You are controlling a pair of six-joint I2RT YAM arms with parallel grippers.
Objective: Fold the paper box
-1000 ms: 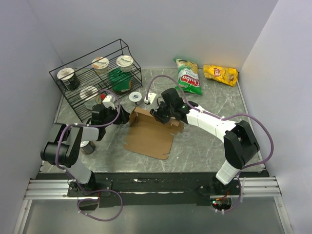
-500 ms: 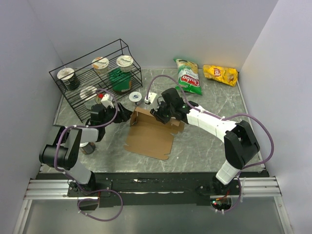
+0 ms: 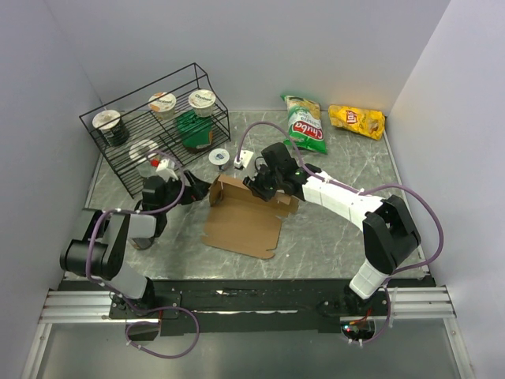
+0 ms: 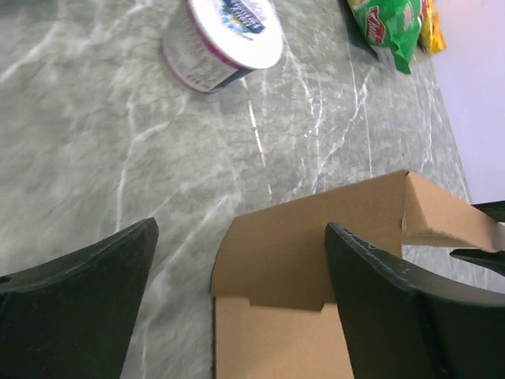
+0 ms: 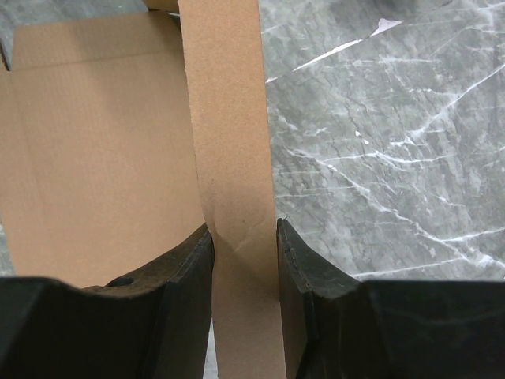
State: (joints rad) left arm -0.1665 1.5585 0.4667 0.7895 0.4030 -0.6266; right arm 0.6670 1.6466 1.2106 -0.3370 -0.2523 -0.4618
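paper box [image 3: 243,219]: brown cardboard sheet, mostly flat on grey marbled worktop [image 3: 331,237], centre, far-edge flaps raised.
right gripper [image 5: 243,230]: jaws clamped on an upright flap at the box's far right edge.
left gripper [image 4: 241,229]: jaws wide apart, low beside the box's far-left corner.
lidded cup [image 4: 222,35]: just beyond the box.
wire rack [image 3: 126,162]: far left, holding cups.
green chip bag [image 3: 306,126], yellow chip bag [image 3: 357,121]: far right, side by side.
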